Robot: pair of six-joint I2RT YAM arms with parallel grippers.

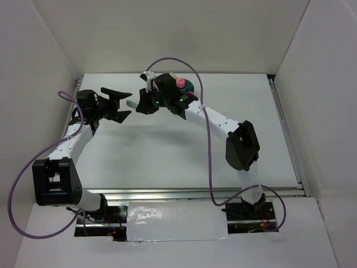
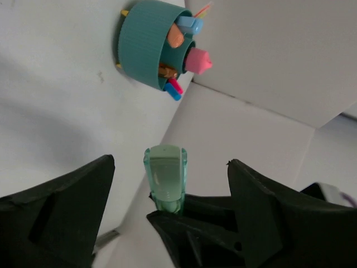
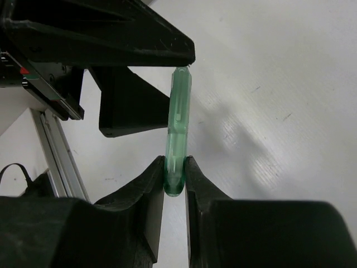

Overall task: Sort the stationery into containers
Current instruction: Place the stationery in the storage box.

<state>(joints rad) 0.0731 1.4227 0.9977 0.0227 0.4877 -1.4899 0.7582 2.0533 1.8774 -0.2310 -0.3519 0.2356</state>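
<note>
Right claw (image 3: pixel 174 167) pinches mint pen (image 3: pixel 178 128) by one end | left claw (image 2: pixel 170 187) spread wide around its free end, seemingly not touching | teal organizer (image 2: pixel 142 44) by tabletop (image 1: pixel 167 156) far edge | handover, probably: hold one claw clamped on pen until other has it

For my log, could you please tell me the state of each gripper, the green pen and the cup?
Right gripper: shut on the green pen.
Left gripper: open, gripping nothing.
Green pen: held by one end, off the table.
Cup: upright, several pens inside.
</note>
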